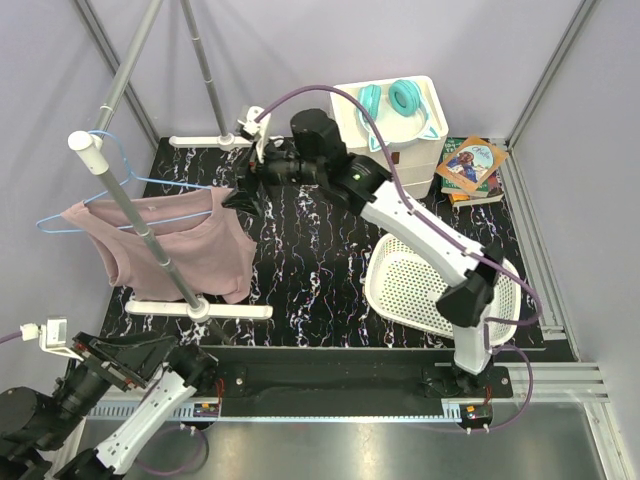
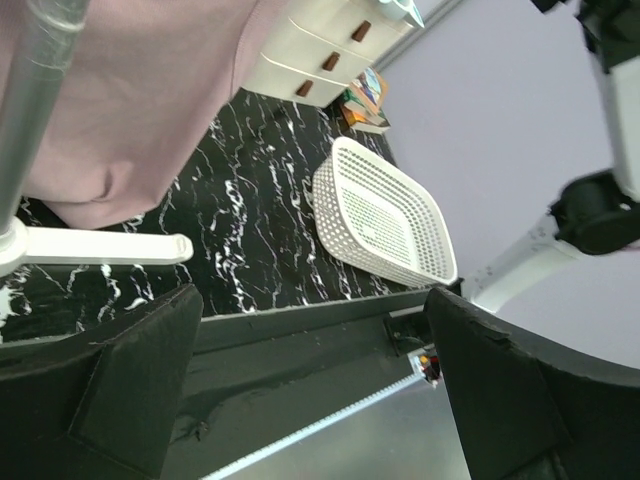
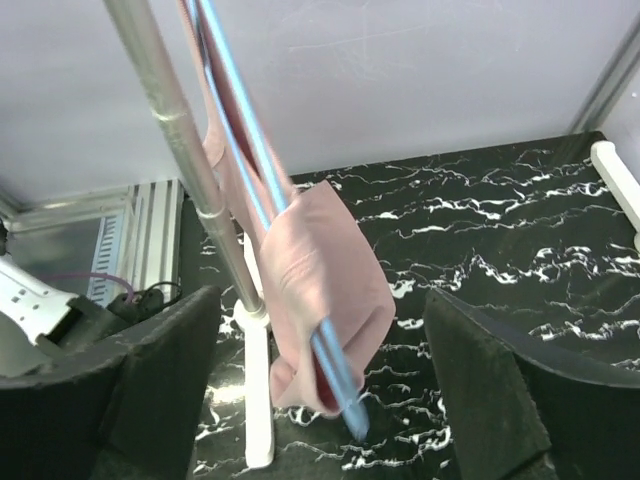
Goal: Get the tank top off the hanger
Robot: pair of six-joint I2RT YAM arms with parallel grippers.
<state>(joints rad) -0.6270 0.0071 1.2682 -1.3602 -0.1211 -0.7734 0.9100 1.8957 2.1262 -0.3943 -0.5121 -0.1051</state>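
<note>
- The right arm (image 1: 420, 225) is clad in white shells joined by black joint housings; a small green light (image 1: 354, 181) is seen on one shell.
- A purple cable (image 1: 303, 91) is looped from its wrist and run down to the base.
- The left arm (image 1: 145, 420) is likewise finished in white and black, with a white camera block (image 1: 55, 338) at the wrist.
- The jaws of both are shown as broad, matte black wedges.
</note>
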